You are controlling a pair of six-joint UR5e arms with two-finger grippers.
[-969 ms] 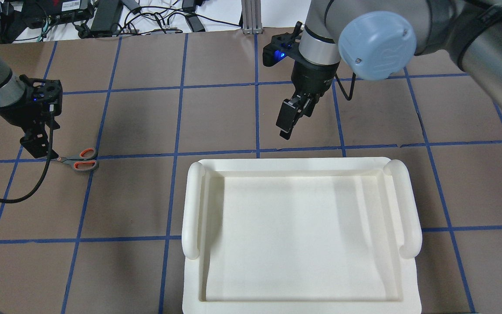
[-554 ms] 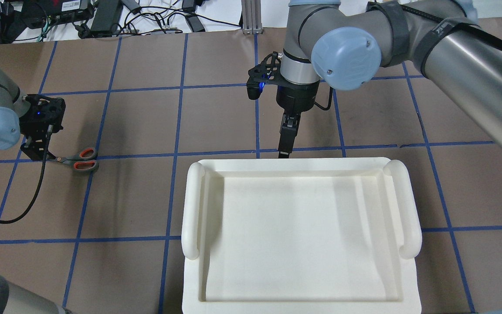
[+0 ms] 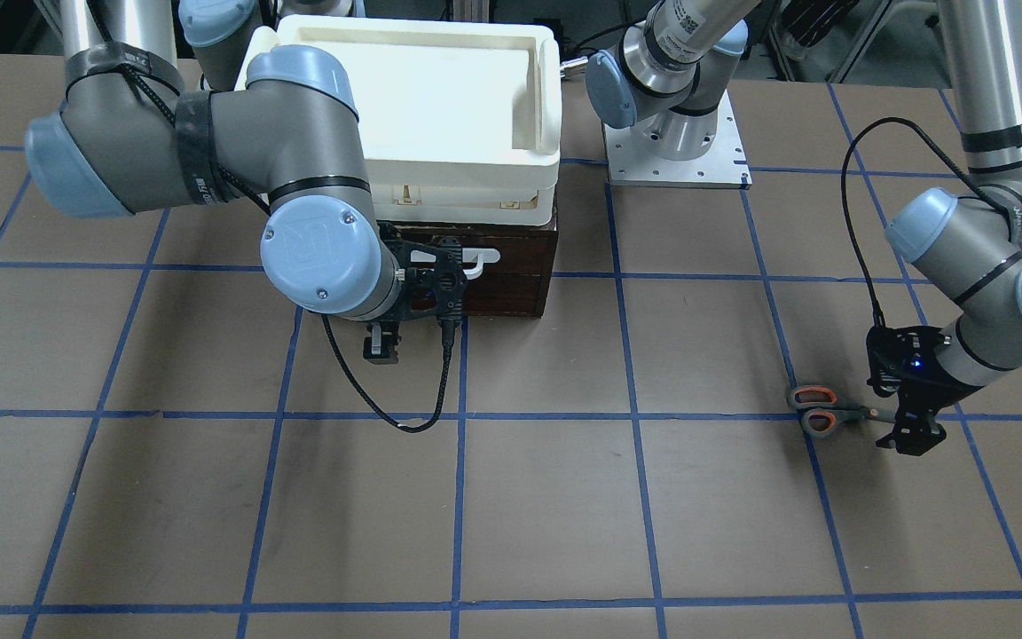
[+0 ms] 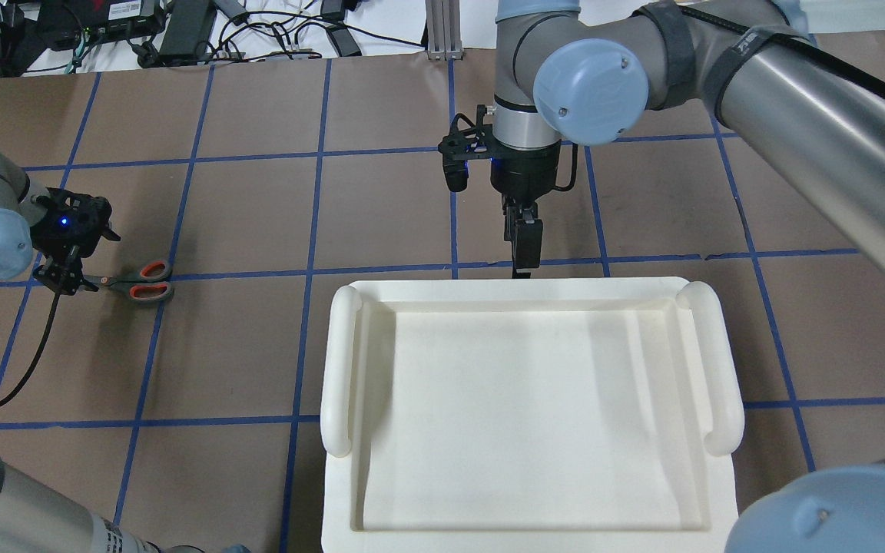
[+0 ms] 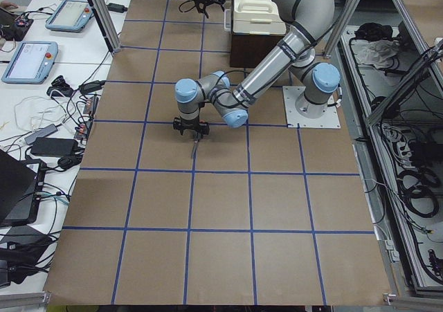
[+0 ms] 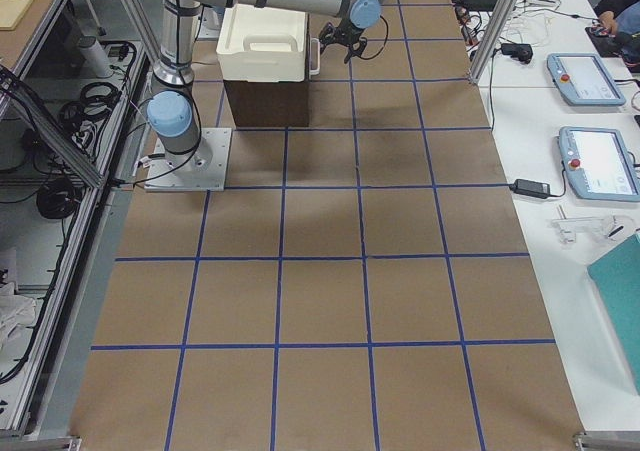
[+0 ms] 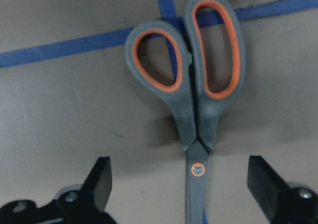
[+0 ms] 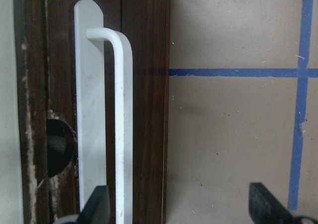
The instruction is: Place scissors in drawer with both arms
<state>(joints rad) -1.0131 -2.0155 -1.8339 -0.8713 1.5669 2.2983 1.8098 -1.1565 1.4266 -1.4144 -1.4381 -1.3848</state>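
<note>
The left gripper (image 4: 66,274) is being held with its fingers (image 7: 99,182) spread wide, one on each side of the scissors (image 7: 194,110) at the pivot. Nothing is being pinched yet. The scissors are lying flat on the table (image 4: 381,207) with blades together and handle loops pointing away from the gripper. They are far out on the robot's left, well apart from the drawer (image 3: 511,266).

The right gripper (image 8: 181,206) is likewise being held spread, low in front of the drawer, with the white handle (image 8: 121,110) just inside one fingertip. Whether the bar is being touched cannot be told.

By the look of it, the task is being caught at its opening stage: both tools are being lined up, no grasp is being made, and the drawer appears shut. Everything is therefore left — the pull, the pick-up, the carry and the drop.

Much is being hidden. The blade tips are being cut off at the bottom of the left wrist view. From overhead the drawer is being covered entirely by the white tray (image 4: 527,288) stacked on it, and its inside is being shown nowhere. A dark hole in the wood beside the handle is hard to make out.
</note>
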